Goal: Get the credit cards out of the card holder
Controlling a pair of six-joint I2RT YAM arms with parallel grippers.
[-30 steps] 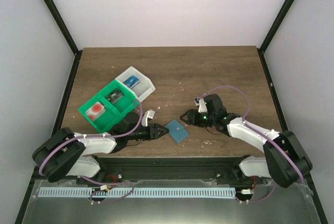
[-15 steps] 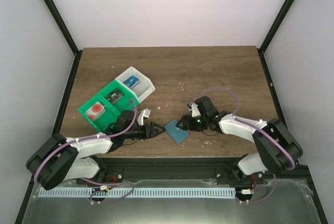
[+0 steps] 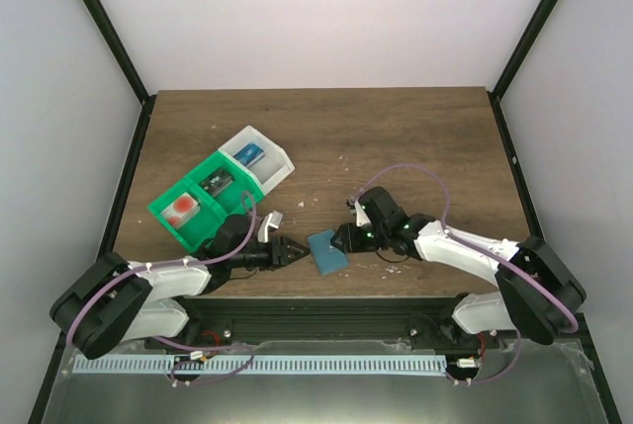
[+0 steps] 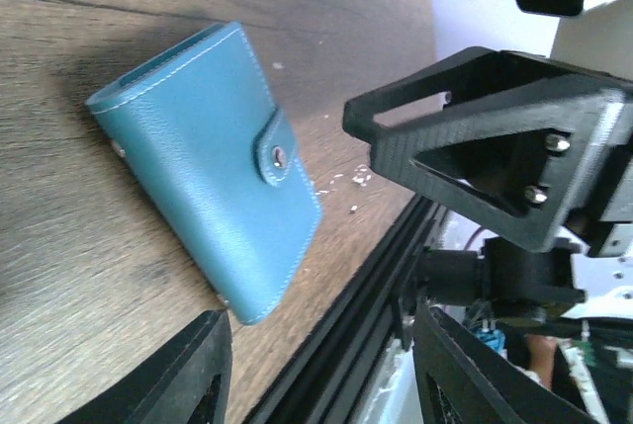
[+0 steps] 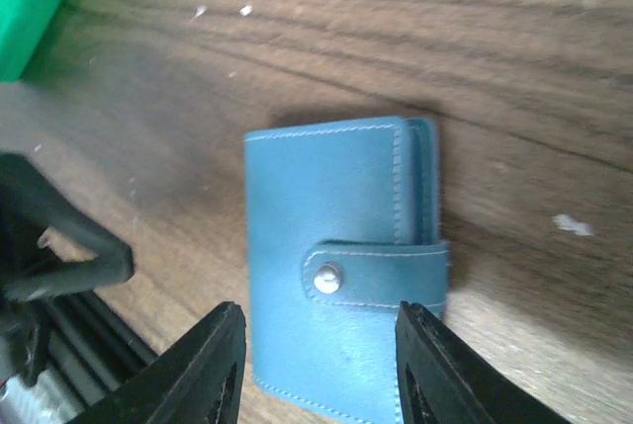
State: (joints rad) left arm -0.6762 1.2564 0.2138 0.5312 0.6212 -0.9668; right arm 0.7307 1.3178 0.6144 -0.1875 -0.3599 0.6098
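Note:
The card holder (image 3: 326,251) is a blue-teal wallet lying flat and closed near the table's front edge, its snap strap (image 5: 371,271) fastened. It also shows in the left wrist view (image 4: 213,167). No credit card shows; the closed holder hides its inside. My right gripper (image 3: 342,238) is open just right of the holder, and in the right wrist view (image 5: 321,370) its fingers straddle the holder's near end. My left gripper (image 3: 295,252) is open and empty just left of the holder; in the left wrist view (image 4: 321,375) the holder lies ahead of the fingers, apart from them.
A green-and-white compartment tray (image 3: 259,185) stands at the back left, holding a white item with a red spot (image 3: 180,209) and other small things. The table's black front rail (image 3: 326,307) runs just in front of the holder. White crumbs (image 3: 394,268) lie to its right.
My right gripper has moved left and down onto the holder. The holder has shifted slightly left and turned. My left gripper has drawn back a little to the left.

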